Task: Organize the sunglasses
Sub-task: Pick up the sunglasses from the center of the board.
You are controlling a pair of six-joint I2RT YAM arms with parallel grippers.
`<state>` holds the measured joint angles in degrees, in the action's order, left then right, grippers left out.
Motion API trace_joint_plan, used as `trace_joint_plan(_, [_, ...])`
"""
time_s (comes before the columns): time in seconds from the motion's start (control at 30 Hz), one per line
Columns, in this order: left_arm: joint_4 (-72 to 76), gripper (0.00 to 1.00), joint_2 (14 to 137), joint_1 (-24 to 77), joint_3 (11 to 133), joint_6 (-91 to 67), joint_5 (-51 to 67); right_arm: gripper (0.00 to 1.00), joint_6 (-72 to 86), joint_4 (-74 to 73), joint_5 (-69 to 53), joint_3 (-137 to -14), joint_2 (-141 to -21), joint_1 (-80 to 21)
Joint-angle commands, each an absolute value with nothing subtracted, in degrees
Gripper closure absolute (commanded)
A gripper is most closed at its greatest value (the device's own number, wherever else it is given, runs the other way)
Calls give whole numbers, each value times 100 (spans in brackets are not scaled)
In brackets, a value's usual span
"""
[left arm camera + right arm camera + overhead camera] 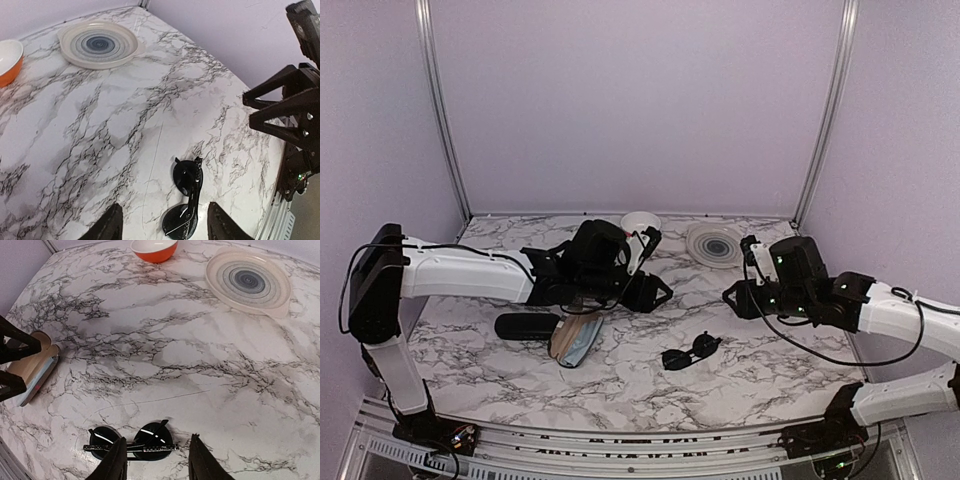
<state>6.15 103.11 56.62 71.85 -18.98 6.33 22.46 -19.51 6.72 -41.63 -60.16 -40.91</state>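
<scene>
The sunglasses (690,352) lie folded on the marble table, front centre-right, with a thin black frame and dark round lenses. My left gripper (655,291) is open and empty, above the table a little to their left. In the left wrist view the sunglasses (186,200) sit between my fingertips (107,226) and ahead of them, untouched. My right gripper (732,298) is open and empty, a little to their right. In the right wrist view they (131,442) lie near my left fingertip (116,462), apart from it.
A glossy black case (527,326) lies at the front left. The plaid case (578,338) lies open beside it and shows in the right wrist view (32,369). An orange bowl (640,222) and a ringed plate (713,244) stand at the back.
</scene>
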Motion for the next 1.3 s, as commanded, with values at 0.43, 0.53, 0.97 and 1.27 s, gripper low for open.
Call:
trace_joint_plan(0.43, [311, 37, 11083, 6237, 7435, 682, 1688, 57, 2978, -2345, 1722, -3795, -5698, -4632])
trace_joint_plan(0.53, [-9, 40, 11515, 6268, 7913, 707, 1641, 56, 2989, -2389, 1779, -3726, -5494, -4545])
trace_joint_plan(0.97, [-958, 47, 12741, 6346, 9344, 696, 1513, 56, 2889, -2309, 1617, -3423, -5195, -4230])
trace_joint_plan(1.27, [-1084, 49, 13070, 6390, 9577, 686, 1089, 56, 2806, -2216, 1456, -3290, -5142, -4087])
